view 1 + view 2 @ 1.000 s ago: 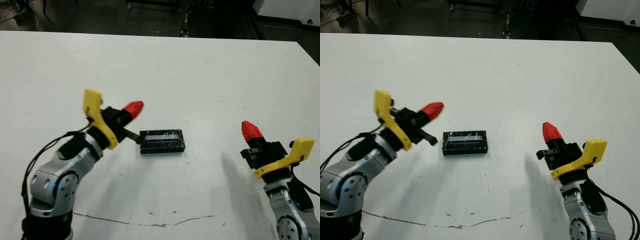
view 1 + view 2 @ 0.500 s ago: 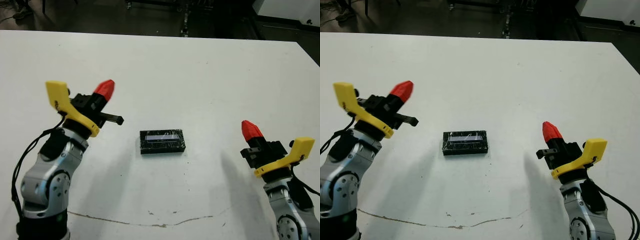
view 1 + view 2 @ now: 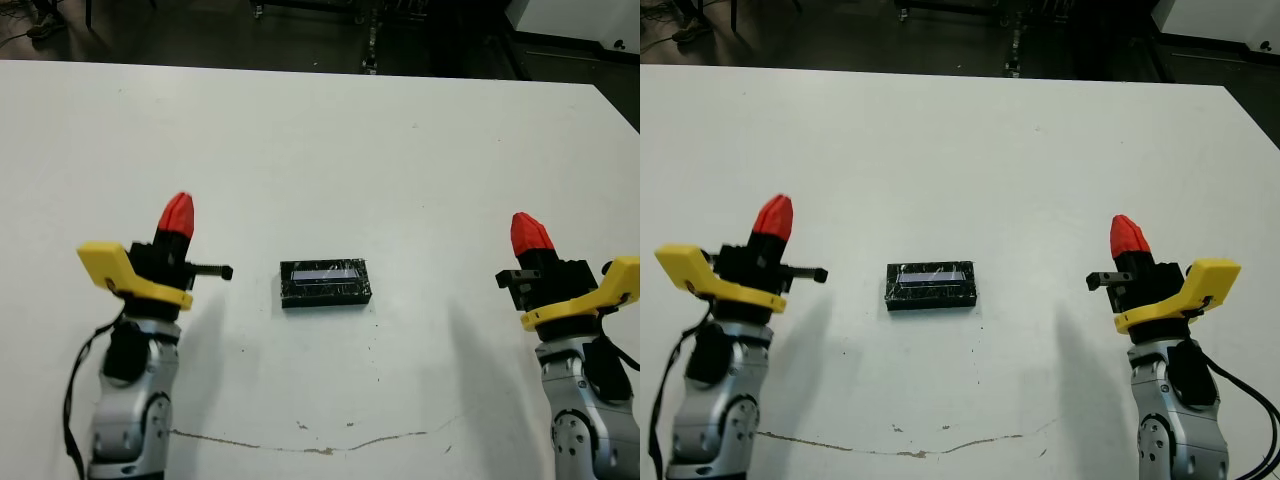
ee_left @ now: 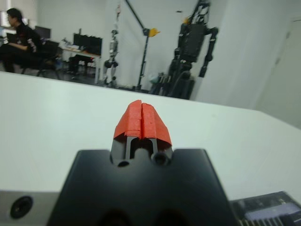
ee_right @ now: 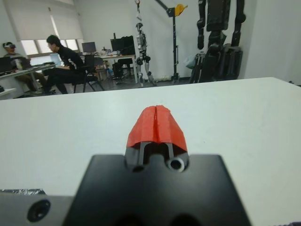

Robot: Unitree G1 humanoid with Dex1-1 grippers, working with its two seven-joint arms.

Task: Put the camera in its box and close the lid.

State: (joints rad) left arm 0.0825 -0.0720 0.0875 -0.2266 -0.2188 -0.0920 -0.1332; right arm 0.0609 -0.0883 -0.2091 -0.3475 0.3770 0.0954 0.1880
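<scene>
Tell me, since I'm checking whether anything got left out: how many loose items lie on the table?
1: the lid, mid-table between the left gripper and right gripper. Anything beneath the lid is hidden.

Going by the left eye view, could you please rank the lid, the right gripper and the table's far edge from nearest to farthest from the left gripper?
1. The lid: just to the right of the left gripper, mid-table.
2. The right gripper: across the table on the right side, beyond the lid.
3. The table's far edge: at the back, farthest.
</scene>
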